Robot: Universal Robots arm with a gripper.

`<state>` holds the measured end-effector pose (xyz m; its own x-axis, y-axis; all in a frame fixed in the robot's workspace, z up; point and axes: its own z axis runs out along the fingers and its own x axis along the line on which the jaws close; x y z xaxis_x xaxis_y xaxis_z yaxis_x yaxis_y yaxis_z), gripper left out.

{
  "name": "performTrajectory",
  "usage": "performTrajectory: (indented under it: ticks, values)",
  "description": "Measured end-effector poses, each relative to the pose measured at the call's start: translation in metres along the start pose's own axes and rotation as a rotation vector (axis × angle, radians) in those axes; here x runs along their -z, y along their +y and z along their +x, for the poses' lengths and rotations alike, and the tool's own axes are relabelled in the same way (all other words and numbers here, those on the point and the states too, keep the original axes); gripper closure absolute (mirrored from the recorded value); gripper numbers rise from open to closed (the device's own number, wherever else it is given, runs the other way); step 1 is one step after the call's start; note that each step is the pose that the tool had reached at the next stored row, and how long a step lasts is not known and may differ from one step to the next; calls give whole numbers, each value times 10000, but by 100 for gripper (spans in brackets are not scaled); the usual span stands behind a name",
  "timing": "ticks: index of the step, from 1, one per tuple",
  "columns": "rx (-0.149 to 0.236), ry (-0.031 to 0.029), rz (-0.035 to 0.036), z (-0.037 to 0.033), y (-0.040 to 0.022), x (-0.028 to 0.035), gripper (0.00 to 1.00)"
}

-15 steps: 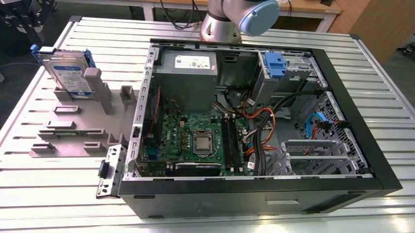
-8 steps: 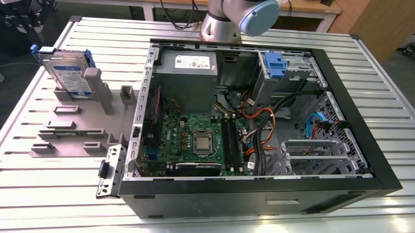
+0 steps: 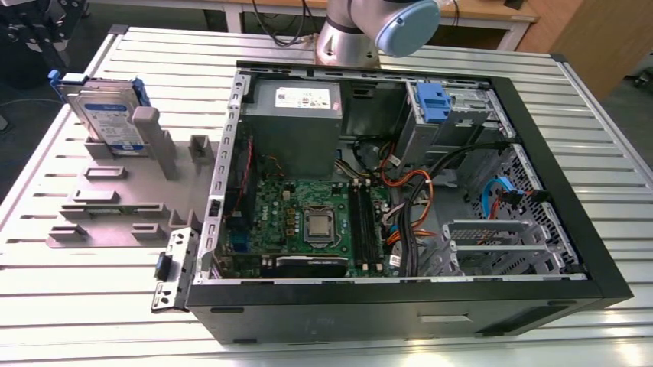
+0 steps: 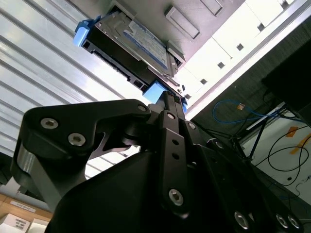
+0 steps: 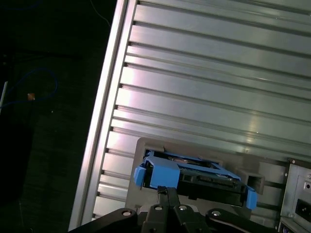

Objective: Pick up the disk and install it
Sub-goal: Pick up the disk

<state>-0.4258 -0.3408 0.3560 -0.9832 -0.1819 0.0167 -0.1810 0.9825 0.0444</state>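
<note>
The disk (image 3: 105,115), a silver drive with a white-and-blue label in a bright blue carrier, stands on edge in a grey holder (image 3: 122,200) on the exterior view's left, beside the open computer case (image 3: 408,302). In the first wrist view the disk (image 5: 194,175) sits just beyond my gripper (image 5: 167,191). Its two thin fingers are pressed together and shut, with nothing visibly between them. In the second wrist view my gripper (image 4: 167,99) ends right at the blue corner of the disk (image 4: 138,46). I cannot tell whether it touches the carrier.
The case lies open on a slatted aluminium table (image 3: 82,313), showing the motherboard (image 3: 306,222), cables and a blue latch piece (image 3: 433,103) at the drive bay. The arm's base (image 3: 357,34) stands behind the case. The table edge runs close to the holder.
</note>
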Motion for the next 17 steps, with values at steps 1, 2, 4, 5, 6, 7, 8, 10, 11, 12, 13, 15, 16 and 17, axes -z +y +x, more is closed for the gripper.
performTrajectory:
  ticks: [1, 2, 4, 5, 6, 7, 8, 10, 11, 12, 13, 15, 16, 17]
  values:
    - [0, 0, 0, 0, 0, 0, 89]
    - [1, 0, 0, 0, 0, 0, 89]
    - [1, 0, 0, 0, 0, 0, 89]
    - [1, 0, 0, 0, 0, 0, 89]
    - [1, 0, 0, 0, 0, 0, 89]
    - [7, 1, 0, 0, 0, 0, 89]
    - [38, 2, 1, 0, 0, 0, 89]
    - [242, 11, 4, 0, 0, 0, 89]
    - [416, 18, 7, 0, 0, 0, 89]
    - [595, 27, 10, 0, 0, 0, 89]
    - [771, 34, 13, 0, 0, -1, 89]
    - [1125, 50, 19, 0, 0, -2, 89]
    - [1322, 59, 22, 0, 0, -2, 89]
    - [1501, 67, 25, 0, 0, -3, 89]
